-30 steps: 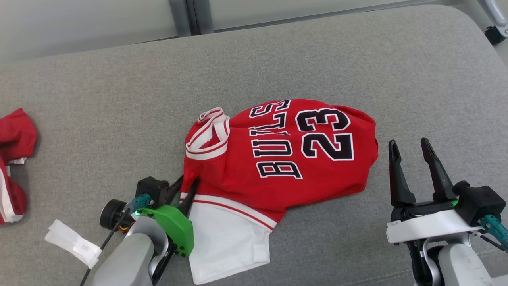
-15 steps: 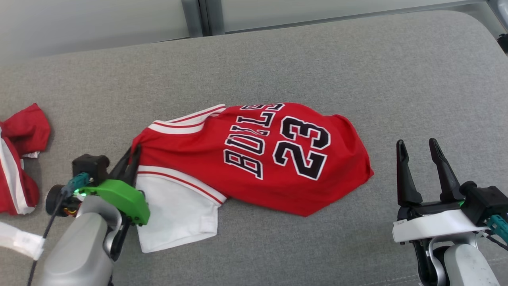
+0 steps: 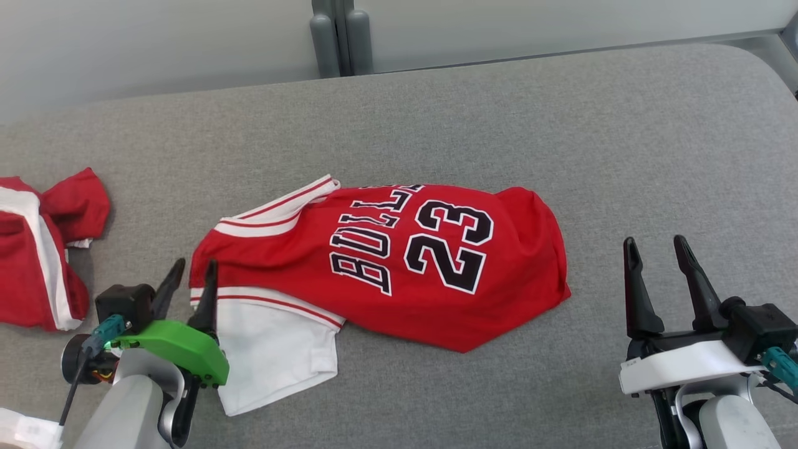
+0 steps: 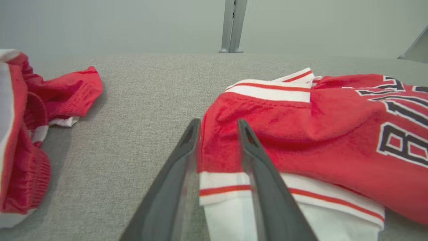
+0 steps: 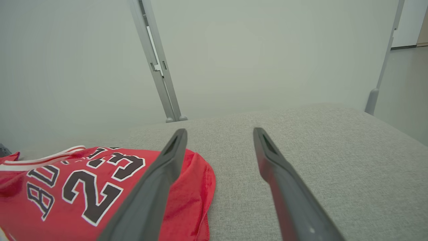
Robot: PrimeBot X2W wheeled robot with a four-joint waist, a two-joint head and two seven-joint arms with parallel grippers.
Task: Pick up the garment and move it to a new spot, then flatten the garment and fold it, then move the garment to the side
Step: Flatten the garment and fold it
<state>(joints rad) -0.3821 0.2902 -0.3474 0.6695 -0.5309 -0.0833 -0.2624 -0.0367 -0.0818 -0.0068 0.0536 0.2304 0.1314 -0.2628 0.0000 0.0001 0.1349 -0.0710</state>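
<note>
Now soft red jersey [image 3: 399,262] rumpled on grey woven cushion [image 3: 499,112]; left gripper [image 3: 195,269] parted astride edge, right gripper [image 3: 654,246] spread.

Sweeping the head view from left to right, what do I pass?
crumpled red garment → left hand → red 23 jersey → right hand
</note>
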